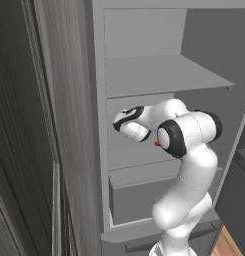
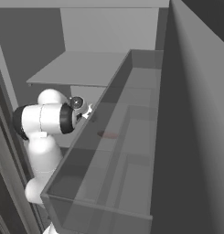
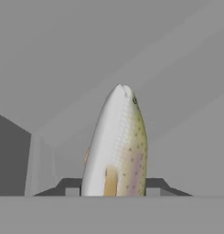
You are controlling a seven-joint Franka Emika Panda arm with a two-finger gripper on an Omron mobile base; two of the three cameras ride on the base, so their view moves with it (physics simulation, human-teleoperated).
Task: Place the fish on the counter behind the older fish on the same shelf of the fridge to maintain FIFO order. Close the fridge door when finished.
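Between the tool's [image 3: 113, 192] dark tips you have the fish [image 3: 117, 146] clamped low on its body, head pointing ahead into the fridge [image 1: 144, 75]. It looks light, slim and probably slippery; keep the hold mid-body.

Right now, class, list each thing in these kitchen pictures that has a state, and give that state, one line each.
fridge door: open
fish: held in the gripper, inside the fridge
older fish: lying on the shelf, mostly hidden by the arm
drawer: pushed in
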